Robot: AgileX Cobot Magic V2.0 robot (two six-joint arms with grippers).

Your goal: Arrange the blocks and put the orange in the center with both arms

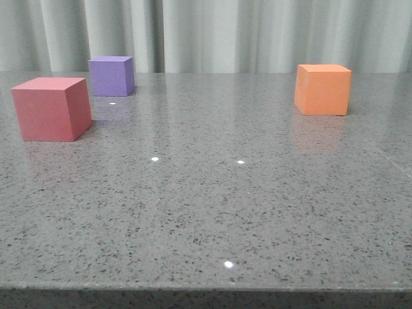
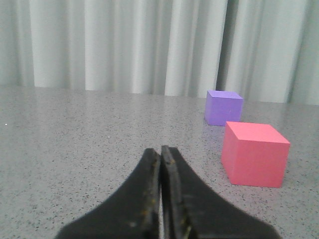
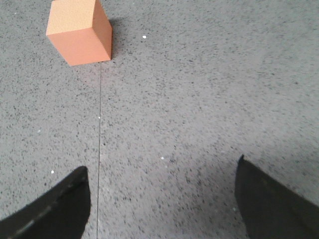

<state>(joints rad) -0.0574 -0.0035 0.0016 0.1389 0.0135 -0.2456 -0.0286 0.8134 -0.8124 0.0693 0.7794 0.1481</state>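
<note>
Three cubes rest on the grey speckled table (image 1: 206, 212). The pinkish-red block (image 1: 53, 108) is at the left, with the purple block (image 1: 112, 76) just behind it. The orange block (image 1: 322, 89) stands alone at the right. Neither gripper shows in the front view. In the left wrist view my left gripper (image 2: 160, 152) is shut with nothing in it, low over bare table, apart from the pinkish-red block (image 2: 254, 154) and the purple block (image 2: 223, 107) beyond. My right gripper (image 3: 162, 174) is open and empty above the table, some way from the orange block (image 3: 79, 31).
Pale pleated curtains (image 1: 212, 35) hang behind the table's far edge. The table's front edge (image 1: 206, 286) runs along the bottom of the front view. A thin seam line (image 3: 99, 134) crosses the tabletop under the right gripper.
</note>
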